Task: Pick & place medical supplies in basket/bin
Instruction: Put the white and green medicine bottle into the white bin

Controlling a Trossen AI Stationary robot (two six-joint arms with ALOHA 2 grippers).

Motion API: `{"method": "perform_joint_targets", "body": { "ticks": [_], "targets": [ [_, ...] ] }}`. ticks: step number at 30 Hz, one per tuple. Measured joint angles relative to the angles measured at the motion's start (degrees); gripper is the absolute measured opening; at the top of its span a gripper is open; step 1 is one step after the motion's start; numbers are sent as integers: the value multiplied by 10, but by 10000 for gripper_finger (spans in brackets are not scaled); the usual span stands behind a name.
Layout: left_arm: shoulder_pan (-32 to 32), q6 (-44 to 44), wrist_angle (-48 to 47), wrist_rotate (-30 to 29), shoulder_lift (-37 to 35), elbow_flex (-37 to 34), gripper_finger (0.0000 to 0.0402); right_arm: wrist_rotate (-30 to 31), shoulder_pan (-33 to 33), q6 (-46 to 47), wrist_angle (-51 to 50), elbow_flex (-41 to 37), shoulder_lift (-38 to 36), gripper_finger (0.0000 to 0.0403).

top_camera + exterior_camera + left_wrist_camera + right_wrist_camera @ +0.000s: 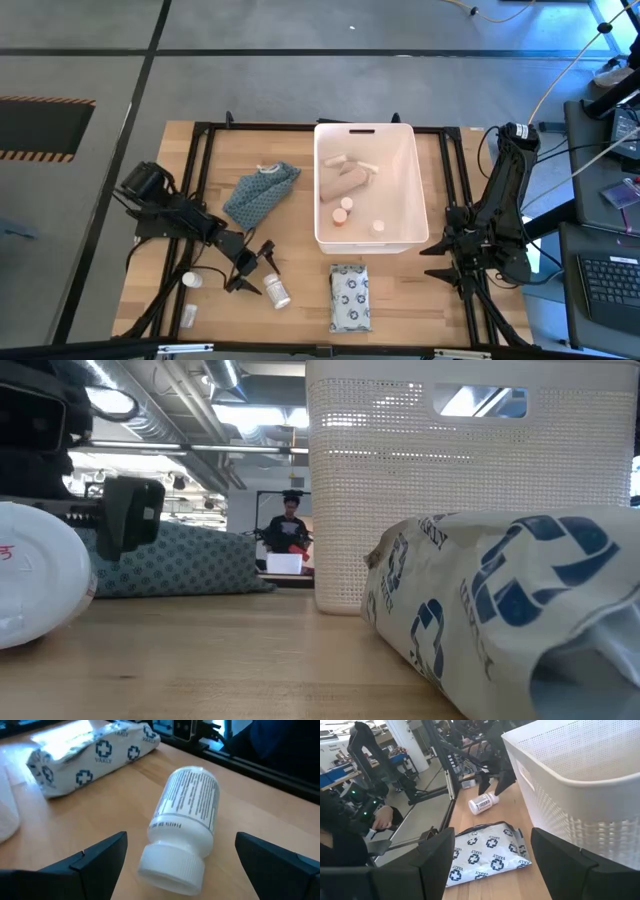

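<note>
A white pill bottle [185, 827] lies on its side on the wooden table, cap toward my left gripper [180, 870]. That gripper is open, one finger on each side of the cap end, touching nothing; it shows in the high view [256, 272] next to the bottle [276, 292]. The flat white pack with blue crosses [349, 297] lies in front of the white basket [420, 190]. In the basket lie a beige roll [340, 183], tubes and white-capped bottles. My right gripper [440, 262] is open and empty at the basket's right near corner.
A blue-grey patterned pouch [262, 192] lies left of the basket. Two small white bottles [190, 281] [188, 316] lie near the table's left near corner. A black frame runs round the table [200, 180]. A person sits in the room behind [290, 525].
</note>
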Motion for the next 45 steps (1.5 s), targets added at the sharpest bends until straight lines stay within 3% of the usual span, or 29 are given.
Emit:
{"method": "perform_joint_targets", "body": {
  "ticks": [10, 26, 45],
  "targets": [
    [22, 27, 46, 53, 39, 0, 363, 7, 0, 25, 1, 0, 0, 264],
    [39, 44, 40, 55, 46, 0, 337, 9, 0, 26, 9, 0, 0, 264],
    [39, 45, 58, 64, 66, 0, 334, 9, 0, 27, 19, 0, 0, 264]
  ]
}}
